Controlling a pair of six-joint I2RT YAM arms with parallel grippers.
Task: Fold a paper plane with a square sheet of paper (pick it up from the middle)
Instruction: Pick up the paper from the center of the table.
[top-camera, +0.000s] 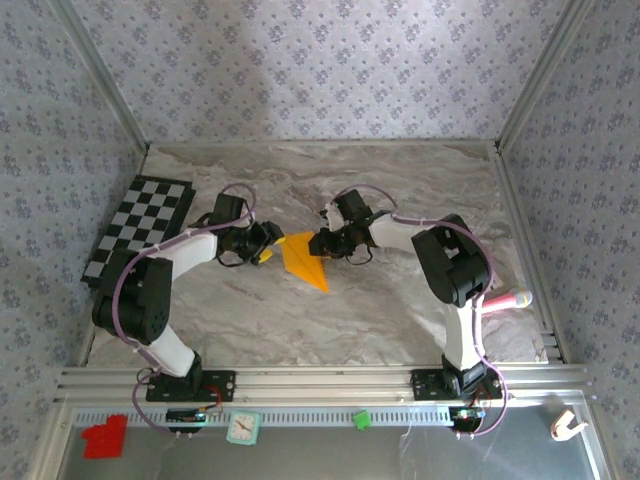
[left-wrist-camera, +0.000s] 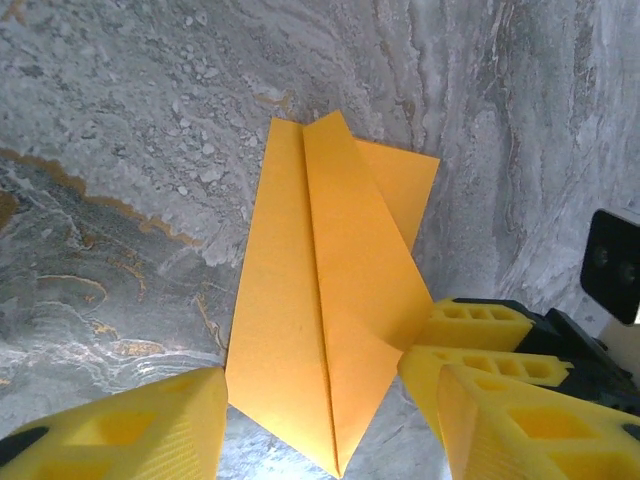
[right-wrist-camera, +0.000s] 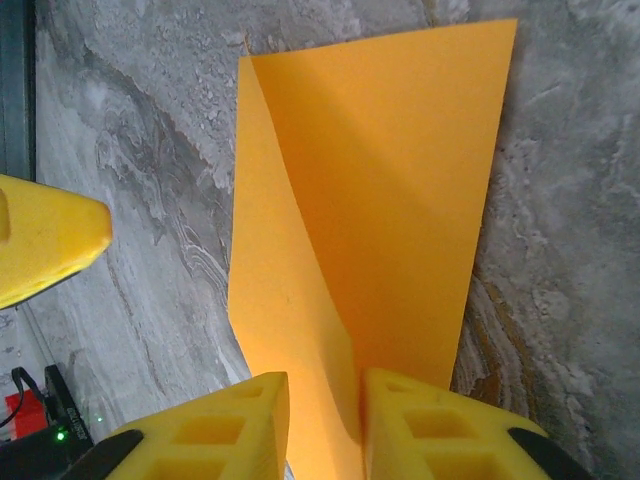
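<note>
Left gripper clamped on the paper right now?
No, the left gripper has its fingers wide apart, and the tip of the folded paper lies between them unclamped.

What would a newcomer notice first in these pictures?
The bright orange paper, folded to a point, lies at the middle of the grey marbled table. The right gripper is closing on one raised flap of it, while the left gripper stands open beside it. A checkered mat lies at the far left.

The orange paper (top-camera: 303, 258), folded along 1 long crease into a pointed dart, lies on the marbled table (top-camera: 400, 320).
</note>
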